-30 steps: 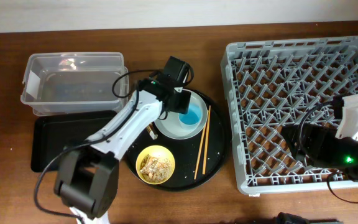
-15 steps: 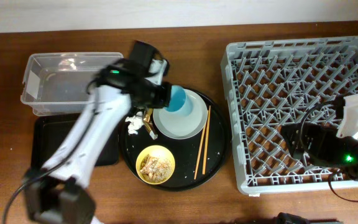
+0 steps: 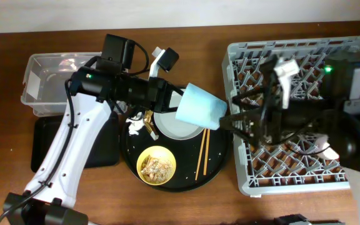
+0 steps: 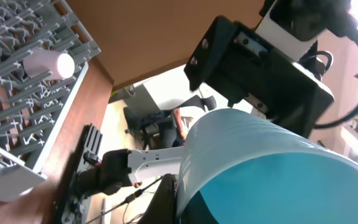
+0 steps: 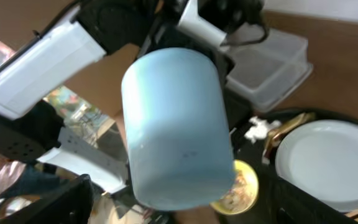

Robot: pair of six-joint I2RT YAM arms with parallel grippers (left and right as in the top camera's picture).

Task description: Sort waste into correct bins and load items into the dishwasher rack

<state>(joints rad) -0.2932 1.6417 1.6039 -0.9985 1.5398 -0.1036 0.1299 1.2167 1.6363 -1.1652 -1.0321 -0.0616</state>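
Left gripper (image 3: 175,102) clenched on the small blue cup (image 3: 200,107), held tilted above the grey plate (image 3: 175,129); right gripper (image 3: 235,120), jaws spread, just beside it at the dishwasher rack's (image 3: 292,45) left edge.

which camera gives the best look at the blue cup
The right wrist view: the blue cup sits mid-frame, large, its whole outside showing. Overhead shows it smaller, held by the left gripper. The left wrist view is too close, cropping it to part of one side.
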